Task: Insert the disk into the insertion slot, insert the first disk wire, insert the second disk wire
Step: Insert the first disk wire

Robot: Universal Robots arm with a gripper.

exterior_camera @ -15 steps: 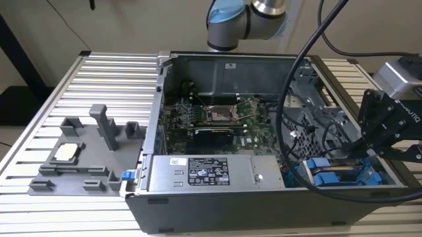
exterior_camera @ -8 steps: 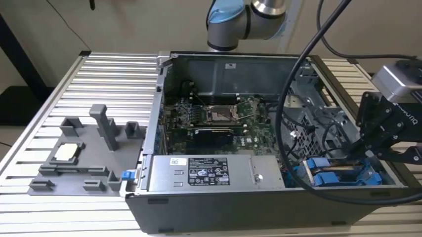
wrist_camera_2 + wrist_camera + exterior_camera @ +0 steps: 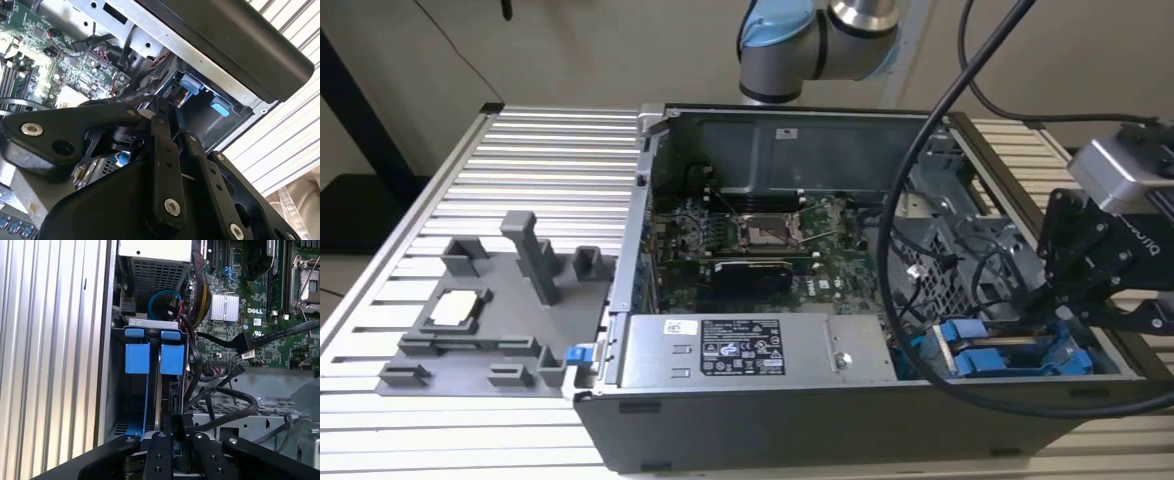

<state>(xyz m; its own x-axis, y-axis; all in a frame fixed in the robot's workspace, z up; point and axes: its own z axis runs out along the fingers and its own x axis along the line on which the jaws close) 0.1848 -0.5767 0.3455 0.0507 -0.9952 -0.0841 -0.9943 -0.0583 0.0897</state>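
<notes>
Ribbed aluminium table (image 3: 547, 150) carries an open computer case (image 3: 761, 425). The gripper (image 3: 175, 427) hangs over the case's drive-bay corner, and it is nearly closed. Close before it the disk (image 3: 137, 359) sits in the bay. Its long axis runs along the case's side wall, with the blue tabs pointing toward the power supply (image 3: 734, 352). Black cables (image 3: 225, 405) lie beside the disk, inside the case.

Black cables (image 3: 227, 402) crowd one side of the slot (image 3: 122, 390); the case wall (image 3: 111, 300) stands tight against its other side.
</notes>
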